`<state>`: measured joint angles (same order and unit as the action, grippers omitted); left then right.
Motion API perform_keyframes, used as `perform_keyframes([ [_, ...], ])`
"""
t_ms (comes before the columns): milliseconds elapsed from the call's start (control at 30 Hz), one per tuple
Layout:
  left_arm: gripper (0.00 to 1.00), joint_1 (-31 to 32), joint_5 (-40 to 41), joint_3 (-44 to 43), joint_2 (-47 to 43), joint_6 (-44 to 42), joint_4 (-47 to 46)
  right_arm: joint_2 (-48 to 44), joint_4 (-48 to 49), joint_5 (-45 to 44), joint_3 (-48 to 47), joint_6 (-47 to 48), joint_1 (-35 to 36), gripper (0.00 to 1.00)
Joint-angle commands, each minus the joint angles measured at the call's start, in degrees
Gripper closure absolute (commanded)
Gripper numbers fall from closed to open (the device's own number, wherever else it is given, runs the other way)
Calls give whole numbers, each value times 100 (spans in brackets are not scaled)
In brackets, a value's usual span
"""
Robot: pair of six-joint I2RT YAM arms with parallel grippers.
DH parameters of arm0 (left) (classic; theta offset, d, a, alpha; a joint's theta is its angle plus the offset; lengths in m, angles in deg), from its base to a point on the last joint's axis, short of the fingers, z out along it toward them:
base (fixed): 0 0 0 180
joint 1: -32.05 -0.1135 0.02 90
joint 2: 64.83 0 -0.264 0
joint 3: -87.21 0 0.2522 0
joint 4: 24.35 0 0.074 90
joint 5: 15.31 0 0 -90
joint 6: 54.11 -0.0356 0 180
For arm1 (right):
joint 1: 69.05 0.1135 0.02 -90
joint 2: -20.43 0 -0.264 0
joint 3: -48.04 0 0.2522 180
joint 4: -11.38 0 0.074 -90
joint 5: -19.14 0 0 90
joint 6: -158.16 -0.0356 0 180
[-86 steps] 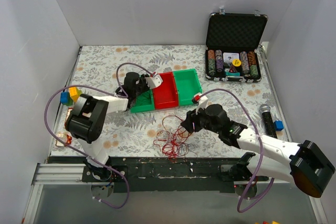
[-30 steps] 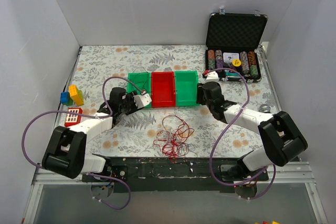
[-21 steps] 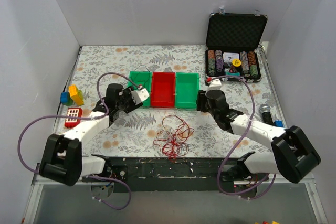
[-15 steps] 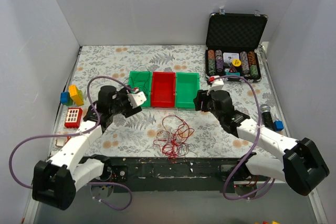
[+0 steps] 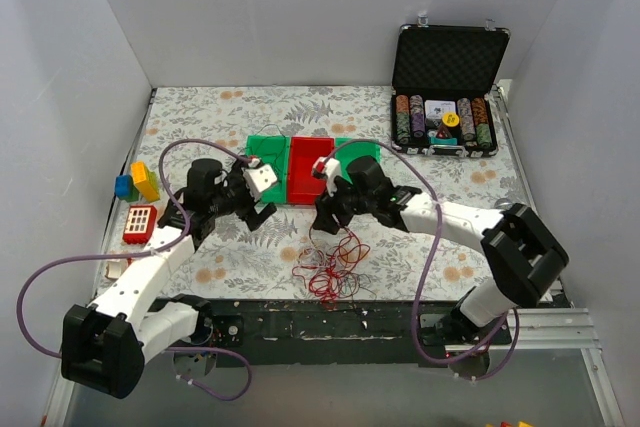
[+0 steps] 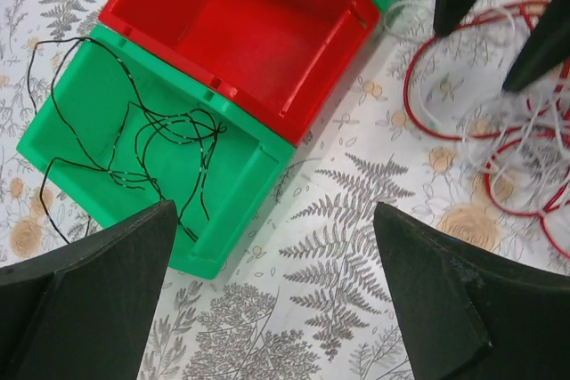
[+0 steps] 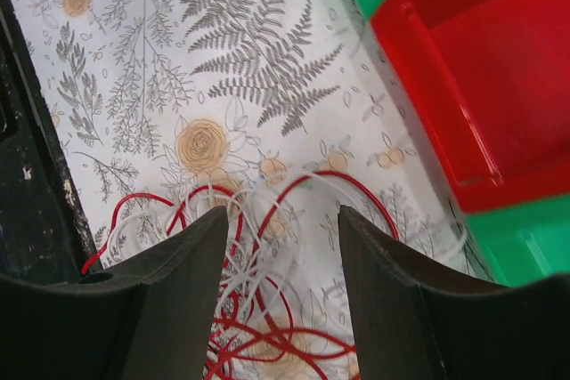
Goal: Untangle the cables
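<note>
Robot lab test cell, not a home or a shop. Plain white panel walls (image 5: 300, 17) box the table in on three sides. The left arm (image 5: 150, 269) and right arm (image 5: 462, 219) are bolted by a metal rail (image 5: 110, 332) along the near edge. A fern-print cloth (image 5: 200, 117) serves as the work surface. Unrelated props are laid out: a poker-chip case (image 5: 450, 57) at the far right corner, toy blocks (image 5: 137, 183) at the left edge, red and green bins (image 5: 303, 172) mid-table, and thin cables (image 5: 330, 259) toward the near edge.

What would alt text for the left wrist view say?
A thin black wire lies looped in a green bin beside an empty red bin on fern-print cloth. At upper right, tangled red and white cables lie at the tips of the right gripper; the open left gripper frames the bottom.
</note>
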<state>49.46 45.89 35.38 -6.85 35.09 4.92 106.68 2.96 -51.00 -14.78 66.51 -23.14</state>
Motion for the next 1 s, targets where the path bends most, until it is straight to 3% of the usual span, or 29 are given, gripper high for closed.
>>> perform_keyframes([
  [0,3,-80,-73,-359,3,1274,-408,584,-700,379,-823,762,278,39],
  [533,2,-97,14,-193,-621,1679,-742,1587,-869,-359,-1141,1044,489,49],
  [767,2,-97,-29,88,-884,1460,-733,1658,-781,-140,-1247,851,524,69],
  [967,2,-106,-56,264,-1034,1424,-777,1324,-385,-61,-975,500,603,74],
])
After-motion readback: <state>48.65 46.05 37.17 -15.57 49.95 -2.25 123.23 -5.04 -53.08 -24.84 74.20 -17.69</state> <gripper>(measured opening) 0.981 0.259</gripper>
